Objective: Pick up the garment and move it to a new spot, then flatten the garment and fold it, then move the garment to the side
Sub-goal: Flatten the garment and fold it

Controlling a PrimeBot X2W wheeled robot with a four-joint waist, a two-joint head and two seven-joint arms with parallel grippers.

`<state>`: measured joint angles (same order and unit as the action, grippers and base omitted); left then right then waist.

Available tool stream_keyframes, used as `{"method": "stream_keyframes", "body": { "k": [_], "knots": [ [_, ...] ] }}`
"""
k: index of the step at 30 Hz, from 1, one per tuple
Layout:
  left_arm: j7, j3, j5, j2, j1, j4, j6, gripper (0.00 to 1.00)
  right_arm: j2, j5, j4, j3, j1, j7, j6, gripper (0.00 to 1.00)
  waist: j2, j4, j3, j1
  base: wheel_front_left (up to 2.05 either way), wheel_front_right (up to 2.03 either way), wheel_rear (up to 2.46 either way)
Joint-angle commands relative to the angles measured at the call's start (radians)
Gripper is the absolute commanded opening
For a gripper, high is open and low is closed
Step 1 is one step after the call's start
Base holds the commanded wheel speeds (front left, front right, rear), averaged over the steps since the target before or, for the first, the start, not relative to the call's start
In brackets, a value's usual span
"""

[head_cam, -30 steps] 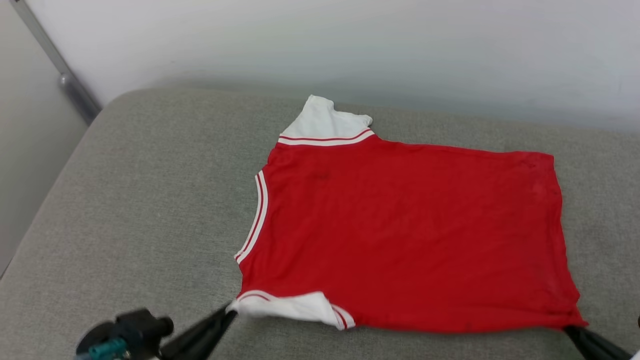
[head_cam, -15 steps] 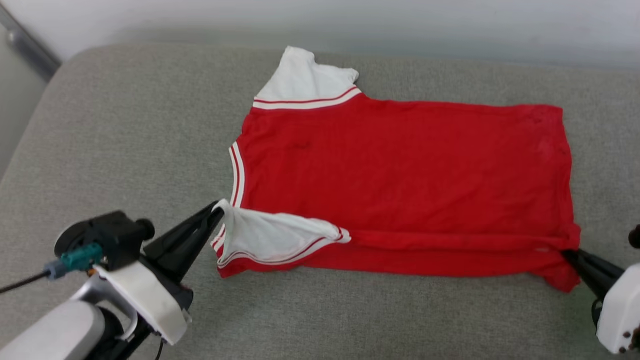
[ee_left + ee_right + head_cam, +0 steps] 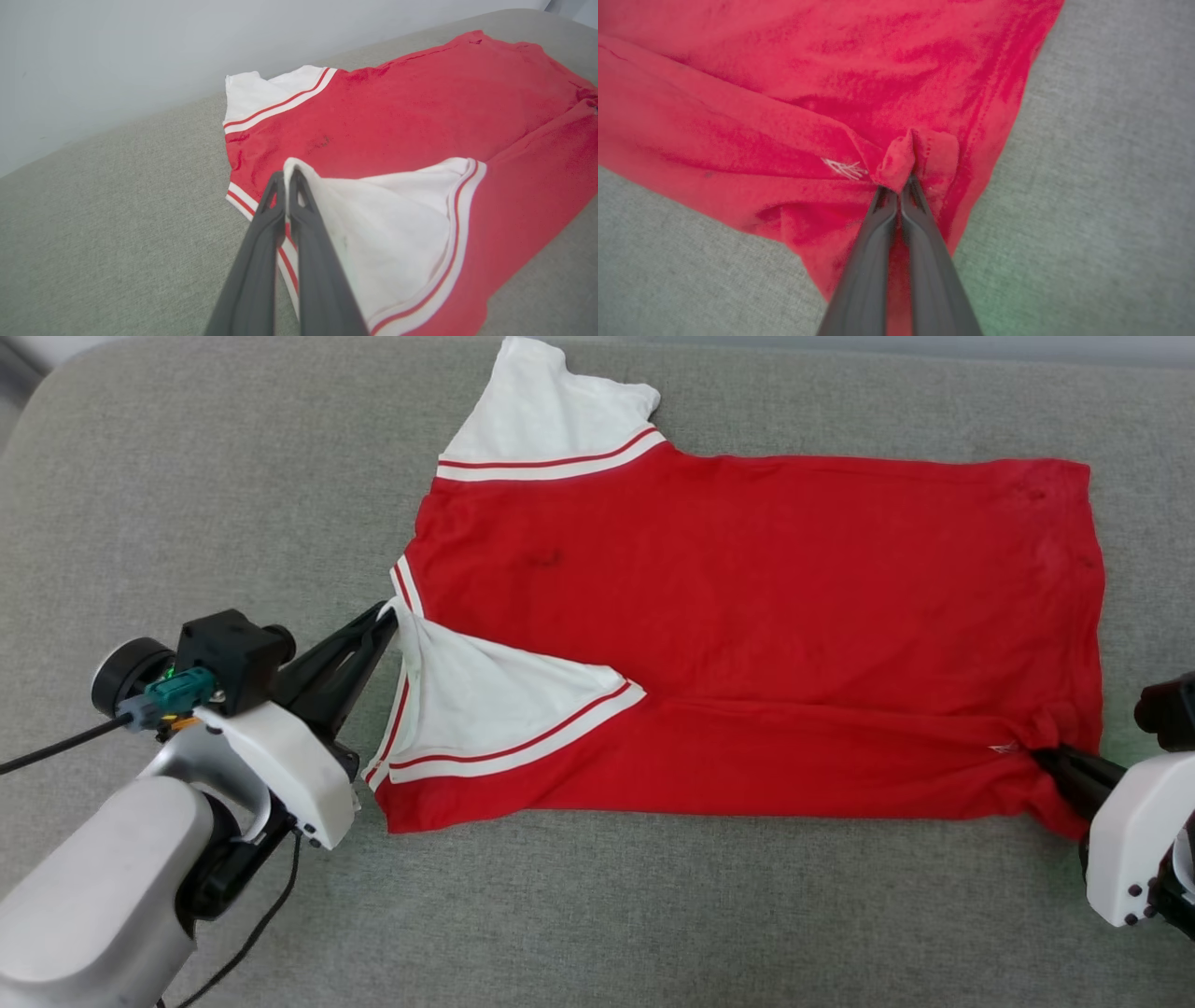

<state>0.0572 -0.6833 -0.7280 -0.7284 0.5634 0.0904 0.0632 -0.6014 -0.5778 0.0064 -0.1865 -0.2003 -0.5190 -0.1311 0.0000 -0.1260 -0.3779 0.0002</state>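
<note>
The chief risk in this fold is that the garment (image 3: 747, 616), a red soft-fabric jersey shirt with white sleeves and red-and-white striped trim, slips out of one pinch. Each grip takes only a small bite of thin, slack cloth. If the two arms travel at unequal pace or pull apart along the seam, the cloth could tug free on one side, and the turned-over strip would land skewed or bunched. The near sleeve, flipped up onto the body, could also crease underneath if it is laid down as it sits. The garment lies spread across the middle and right of the grey woven upholstered cushion (image 3: 187, 476). Its collar is toward the left edge, its hem toward the right, and the far sleeve reaches toward the far edge, while the near long side is doubled over onto the red body. The left gripper (image 3: 385, 616), fingers pressed together, holds the tip of the near white sleeve just beside the collar trim, with the cloth draping away from its tips. The right gripper (image 3: 1041, 758), fingers likewise closed, pinches a puckered fold at the near hem corner, with red cloth bunched just past its tips.
</note>
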Motion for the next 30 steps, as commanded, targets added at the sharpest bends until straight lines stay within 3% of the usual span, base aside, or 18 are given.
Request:
{"method": "stream_keyframes", "body": {
  "k": [1, 2, 3, 4, 5, 14, 18, 26, 30],
  "knots": [
    [0.004, -0.004, 0.007, 0.003, 0.012, 0.009, -0.003, 0.00, 0.002, 0.006, 0.007, -0.006, -0.015, 0.000, 0.001, 0.00, 0.0000, 0.003, -0.002, -0.0002, 0.00, 0.00, 0.00],
    [0.001, -0.011, 0.013, 0.015, 0.015, 0.032, -0.011, 0.37, 0.002, 0.008, 0.013, -0.016, -0.019, -0.003, 0.001, 0.00, 0.0000, 0.006, -0.001, -0.0002, 0.00, 0.00, 0.00],
    [-0.002, -0.016, 0.017, 0.027, 0.014, 0.053, -0.014, 0.96, 0.004, 0.010, 0.020, -0.021, -0.023, -0.004, 0.001, 0.00, 0.0000, 0.009, 0.002, -0.0002, 0.00, 0.00, 0.00],
    [-0.004, -0.021, 0.020, 0.035, 0.016, 0.068, -0.017, 1.00, 0.009, 0.020, 0.025, -0.017, -0.032, 0.008, 0.001, 0.43, 0.0000, 0.012, 0.006, -0.0002, 0.00, 0.00, 0.00],
    [-0.002, -0.024, 0.024, 0.042, 0.017, 0.084, -0.022, 1.00, 0.017, 0.021, 0.033, -0.015, -0.038, 0.013, 0.001, 1.00, 0.0000, 0.013, 0.011, -0.0002, 0.00, 0.00, 0.00],
    [0.010, -0.046, 0.015, 0.081, -0.054, 0.135, -0.073, 1.00, 0.034, 0.057, 0.063, -0.032, -0.002, 0.019, 0.001, 1.00, 0.0000, 0.010, 0.112, -0.0002, 0.00, 0.00, 0.00],
    [-0.006, -0.024, -0.045, 0.089, -0.127, 0.082, -0.126, 1.00, 0.059, 0.039, 0.037, -0.003, 0.044, -0.020, 0.001, 1.00, 0.0000, 0.008, 0.155, -0.0002, 0.00, 0.00, 0.00],
    [-0.178, -0.051, -0.118, 0.019, -0.274, -0.072, -0.233, 1.00, 0.140, 0.137, -0.069, 0.122, 0.150, -0.091, 0.001, 1.00, 0.0000, 0.017, 0.176, -0.0002, 0.00, 0.00, 0.00],
    [-0.206, -0.038, -0.130, -0.005, -0.301, -0.109, -0.277, 1.00, 0.186, 0.170, -0.143, 0.159, 0.192, -0.133, 0.001, 1.00, 0.0000, 0.031, 0.153, -0.0002, 0.00, 0.00, 0.00]
  ]
}}
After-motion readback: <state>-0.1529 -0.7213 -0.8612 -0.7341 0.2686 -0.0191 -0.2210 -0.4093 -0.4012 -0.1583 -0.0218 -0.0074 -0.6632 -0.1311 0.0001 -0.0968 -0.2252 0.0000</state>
